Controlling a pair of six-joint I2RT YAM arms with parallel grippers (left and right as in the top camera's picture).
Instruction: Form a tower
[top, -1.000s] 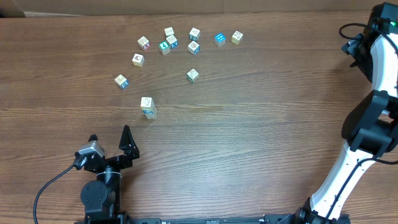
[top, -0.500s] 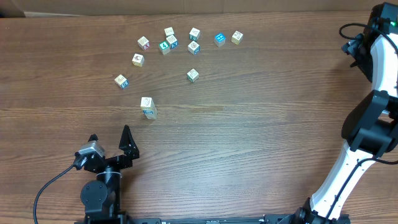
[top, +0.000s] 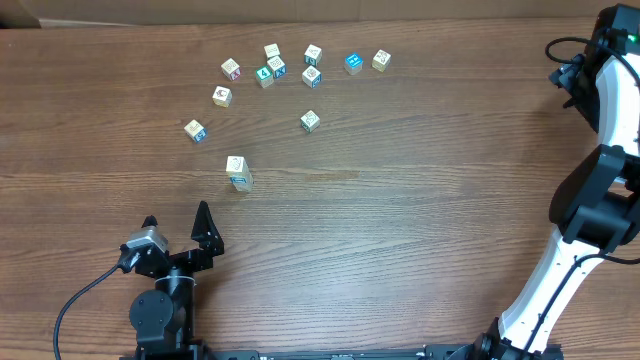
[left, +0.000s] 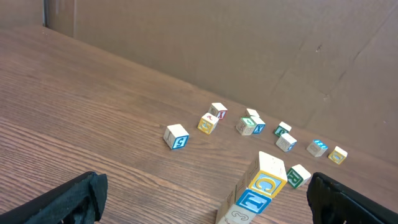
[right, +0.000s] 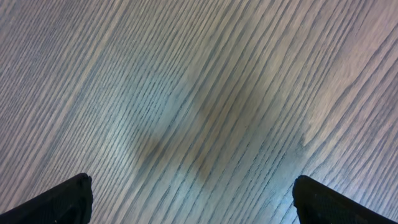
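Standing ahead of the wide-open, empty left gripper (top: 178, 218) is the tower (top: 238, 172); right gripper (right: 199, 202) equally spread, empty, above tabletop (right: 199, 93).

Left wrist view. Tower (left: 264, 186): the top cube carries a letter "C" on its yellow near face. The face beneath shows a blue-framed blue character, not clear enough to name. The lowest visible face bears a pale figure resembling "3", cut by the frame edge. S cube (left: 176, 136), loose on the surface: a blue "S" on its near face. Red-marked cube (left: 217, 111): a red character, possibly "A", uncertain. Prints on the remaining cubes (left: 285, 143) are too small to read in either view.
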